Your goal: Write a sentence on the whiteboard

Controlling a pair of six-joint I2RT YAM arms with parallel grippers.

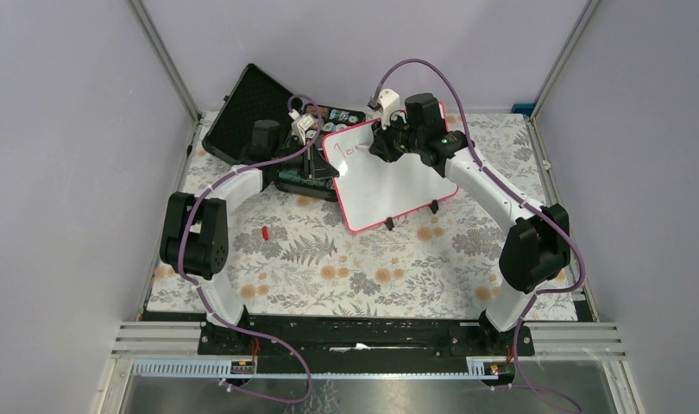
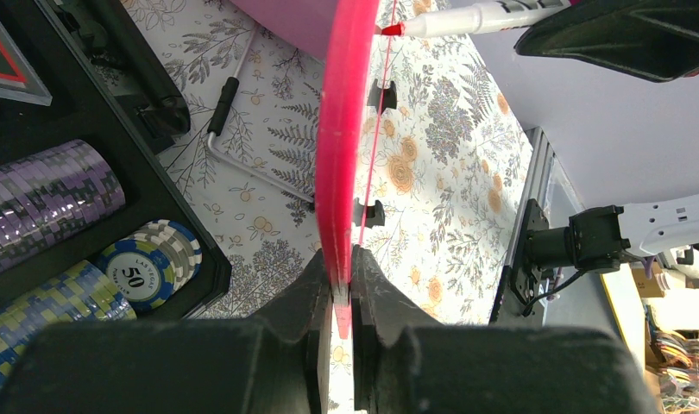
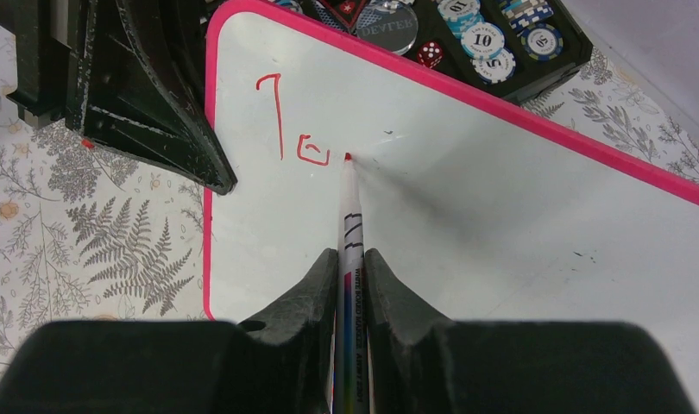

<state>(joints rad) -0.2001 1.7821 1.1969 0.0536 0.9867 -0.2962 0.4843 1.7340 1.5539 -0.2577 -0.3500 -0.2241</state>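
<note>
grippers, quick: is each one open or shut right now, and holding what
left gripper: closed on the pink edge of the whiteboard
right gripper: closed on the marker, red tip at the board

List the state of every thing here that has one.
whiteboard: rim clamped in the left claw.
sentence: barely begun, a few red strokes.
marker: uncapped, tip on the whiteboard beside the strokes.
left claw: shut on the whiteboard.
right claw: shut on the marker.
case: lid open, poker chips inside.
</note>
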